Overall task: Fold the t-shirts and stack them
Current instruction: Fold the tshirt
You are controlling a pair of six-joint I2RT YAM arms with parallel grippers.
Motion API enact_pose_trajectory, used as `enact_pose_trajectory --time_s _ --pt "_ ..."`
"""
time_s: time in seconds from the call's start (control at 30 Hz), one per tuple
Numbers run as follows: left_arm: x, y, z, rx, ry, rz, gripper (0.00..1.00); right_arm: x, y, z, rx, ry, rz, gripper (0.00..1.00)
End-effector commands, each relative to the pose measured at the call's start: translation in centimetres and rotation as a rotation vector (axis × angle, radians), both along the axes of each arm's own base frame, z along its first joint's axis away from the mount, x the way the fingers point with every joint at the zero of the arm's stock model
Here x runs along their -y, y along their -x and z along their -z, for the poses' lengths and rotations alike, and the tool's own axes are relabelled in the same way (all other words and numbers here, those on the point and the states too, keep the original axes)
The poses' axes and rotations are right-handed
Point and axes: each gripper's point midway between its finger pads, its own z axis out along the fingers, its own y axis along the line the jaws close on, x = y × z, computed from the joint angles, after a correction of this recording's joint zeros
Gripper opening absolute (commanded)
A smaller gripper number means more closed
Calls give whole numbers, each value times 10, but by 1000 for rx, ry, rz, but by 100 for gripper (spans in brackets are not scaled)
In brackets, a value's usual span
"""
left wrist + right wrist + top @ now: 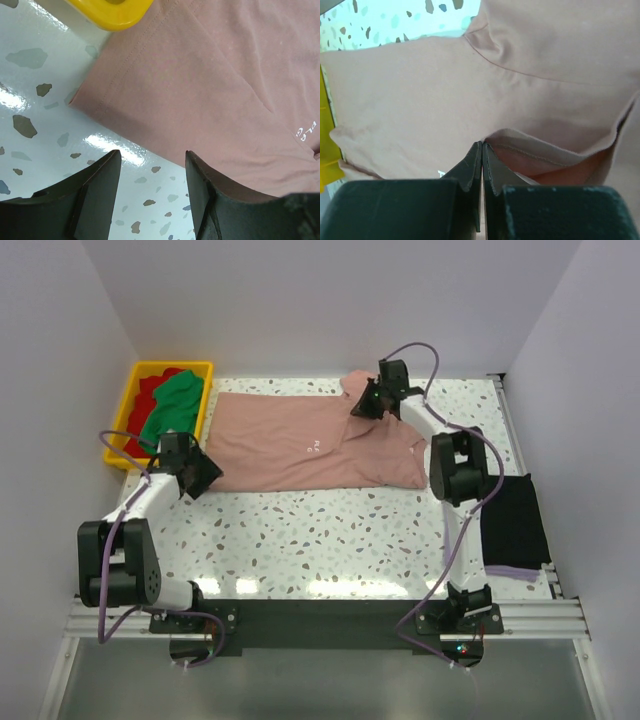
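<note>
off to the right, only overhead shows black t-shirt (513, 518).

One high overview, two close wrist views.
The top camera looks down from behind the arm bases over the whole worktop (330, 530). The left wrist camera peers past the left pincer (152, 165), close on the dusty-pink t-shirt (215, 90) and yellow bin (112, 10); the right, past the right pincer (482, 150), sits closer still on that shirt, which all views share.
</note>
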Motion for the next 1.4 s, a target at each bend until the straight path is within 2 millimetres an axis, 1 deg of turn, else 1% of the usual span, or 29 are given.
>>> enact_pose_trajectory --time_s 0.0,0.13,0.17,0.2,0.23,0.27,0.33,0.37,0.4,0.47,0.5,0.53,0.6,0.63,0.7,0.73,0.8,0.83,0.9,0.93,0.97,1.0,1.03,1.07,1.1,1.13,1.2,1.23,1.37 --pt "1 -13 -8 44 -3 18 59 -33 -12 -20 92 -55 -91 0" --pt "2 -12 -5 36 1 21 59 -47 -16 -12 108 -48 -135 6" --pt "1 -11 -4 33 1 19 59 -47 -17 -7 104 -40 -143 14" --pt "1 -11 -4 33 4 16 61 -49 -16 -8 105 -41 -149 20" --pt "0 -10 -3 33 3 11 62 -49 -18 -12 116 -36 -149 27" --pt "0 -10 -4 35 0 10 63 -46 -17 -17 124 -19 -153 41" --pt "-1 -7 -3 30 1 2 67 -40 -17 -30 143 6 -144 51" --pt "-2 -6 -4 30 -1 -5 68 -35 -15 -34 140 23 -142 59" --pt "-2 -4 -4 25 3 -9 69 -30 -14 -56 169 25 -134 61" --pt "-5 2 -2 8 1 -27 69 -15 -8 -62 152 35 -103 63" --pt "-7 4 -1 4 2 -35 69 -7 -3 -90 185 30 -86 64" --pt "-8 8 2 -8 5 -42 69 2 6 -81 150 38 -74 64" --pt "-15 13 3 -11 22 -65 69 22 18 -92 140 28 -23 64" --pt "-20 15 6 -15 29 -80 69 31 35 -98 129 29 -8 64" --pt "-22 17 8 -16 45 -83 68 50 50 -98 111 29 33 64" --pt "-23 17 10 -20 52 -83 67 60 70 -99 99 27 48 64" --pt "-23 14 12 -20 61 -83 65 74 87 -97 80 26 85 63" --pt "-23 11 14 -20 63 -87 64 80 109 -90 41 37 93 62" --pt "-25 8 17 -25 65 -96 63 94 129 -82 12 57 139 60" --pt "-24 6 21 -34 68 -97 62 102 146 -59 -36 66 154 60" --pt "-25 5 22 -40 73 -101 62 108 157 -68 -16 64 171 59" --pt "-26 2 21 -40 72 -102 61 113 165 -64 -26 66 186 59" --pt "-28 2 25 -51 66 -113 61 118 183 -46 -67 71 193 58" --pt "-28 1 26 -53 64 -117 61 122 190 -43 -72 73 204 58" --pt "-29 0 26 -52 62 -124 60 124 198 -48 -52 68 211 57" --pt "-30 1 29 -60 60 -131 59 127 212 -33 -82 79 216 57" --pt "-33 0 30 -64 51 -149 59 131 221 -29 -76 87 236 57" --pt "-36 2 33 -74 39 -166 58 135 229 -18 -94 100 251 57" --pt "-41 -1 36 -73 25 -197 55 142 236 -4 -119 122 275 57"
